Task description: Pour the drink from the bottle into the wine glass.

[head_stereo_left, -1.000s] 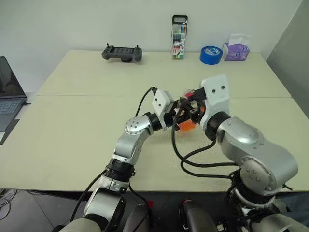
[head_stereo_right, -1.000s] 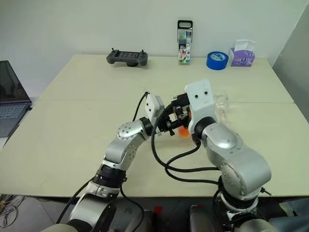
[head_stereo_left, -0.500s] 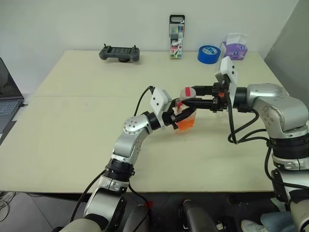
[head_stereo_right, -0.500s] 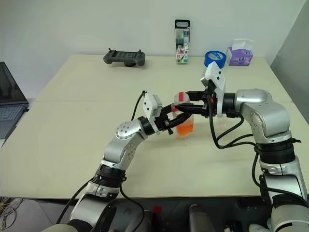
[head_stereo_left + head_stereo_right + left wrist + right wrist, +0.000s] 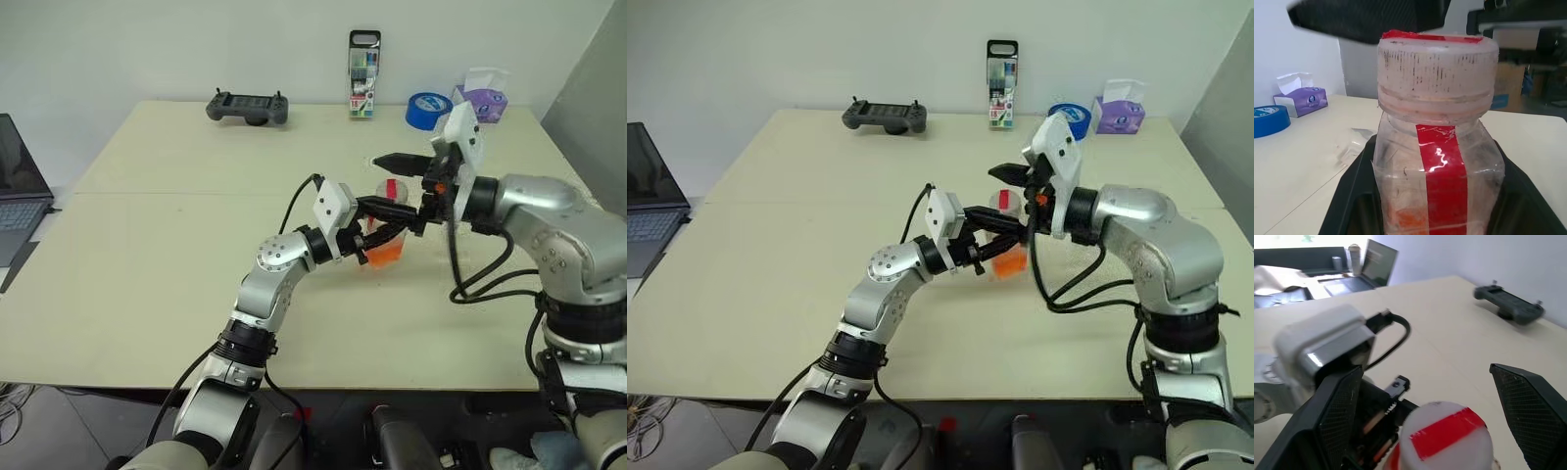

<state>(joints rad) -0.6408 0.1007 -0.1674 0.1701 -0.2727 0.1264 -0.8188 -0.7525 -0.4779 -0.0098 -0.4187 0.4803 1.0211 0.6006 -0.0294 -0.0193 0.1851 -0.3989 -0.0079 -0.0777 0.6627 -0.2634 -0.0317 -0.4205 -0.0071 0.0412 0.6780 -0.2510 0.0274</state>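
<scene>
Over the table, your left gripper [image 5: 380, 231] is clamping the bottle [image 5: 386, 217]; right gripper [image 5: 390, 182], jaws apart, is straddling the cap [image 5: 1445, 433] — close squarely.

A clear bottle [image 5: 1437, 161] with a white cap [image 5: 1447, 440] striped red, a red label strip and orange drink [image 5: 386, 253] stands over a pale beige table [image 5: 176, 255], near blue tape [image 5: 427, 110] and a purple tissue box [image 5: 478, 102].

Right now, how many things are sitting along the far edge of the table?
4: a game controller at the left, then a marker case, a blue tape roll and a purple tissue box at the right.
</scene>
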